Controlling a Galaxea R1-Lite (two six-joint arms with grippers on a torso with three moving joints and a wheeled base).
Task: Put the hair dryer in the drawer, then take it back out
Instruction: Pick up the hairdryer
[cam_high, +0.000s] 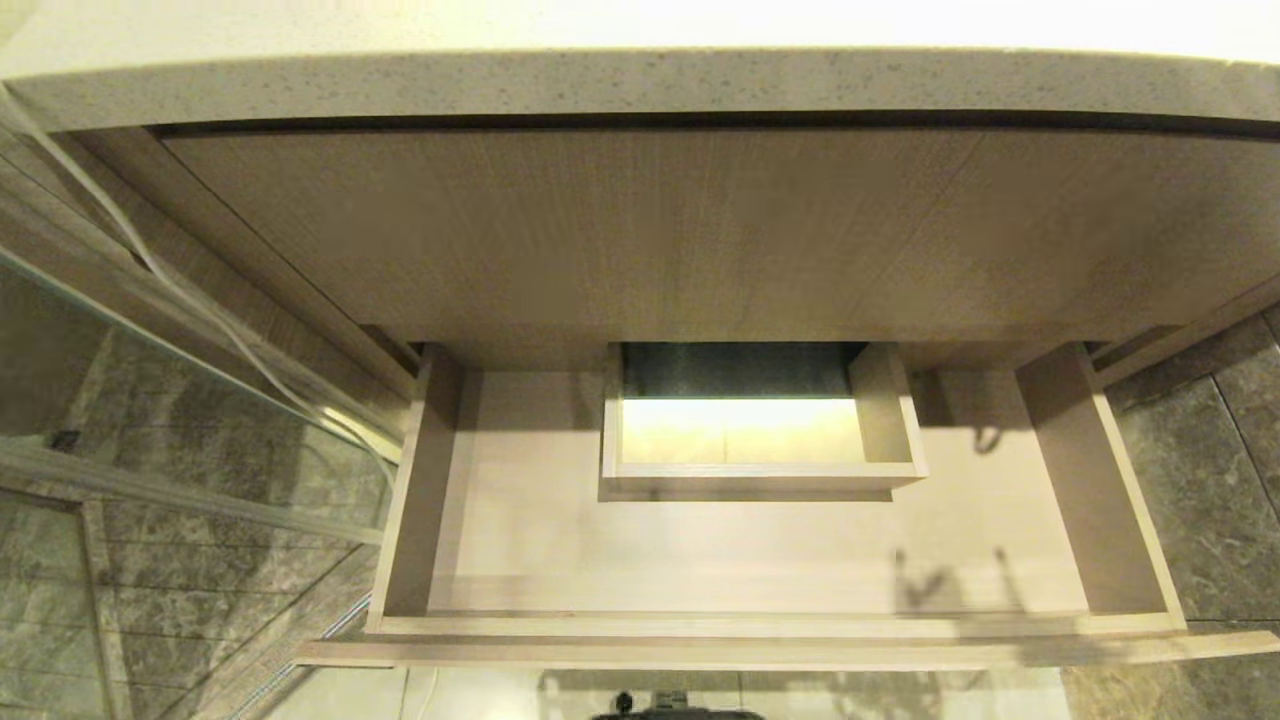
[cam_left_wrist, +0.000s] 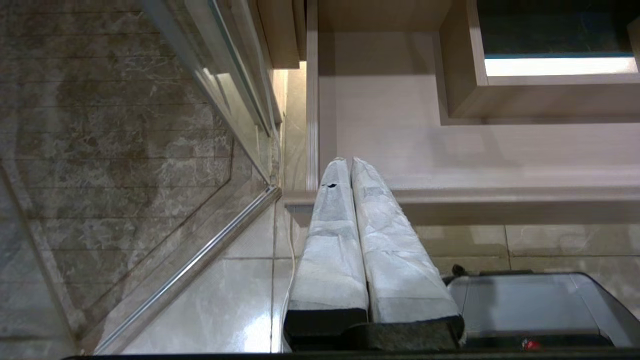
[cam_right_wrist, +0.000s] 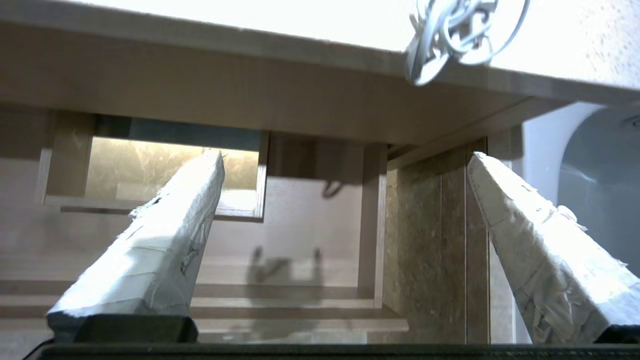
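The left gripper (cam_left_wrist: 345, 162) is hanging with fingers pressed together just before the open drawer (cam_high: 1100, 500), the right gripper (cam_right_wrist: 345, 160) is hovering with jaws spread wide before its empty interior, and no hair dryer is showing anywhere.

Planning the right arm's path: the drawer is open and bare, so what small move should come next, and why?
Probably raise the open right hand toward the countertop: the drawer holds no hair dryer, and only a white coiled cord shows up there.
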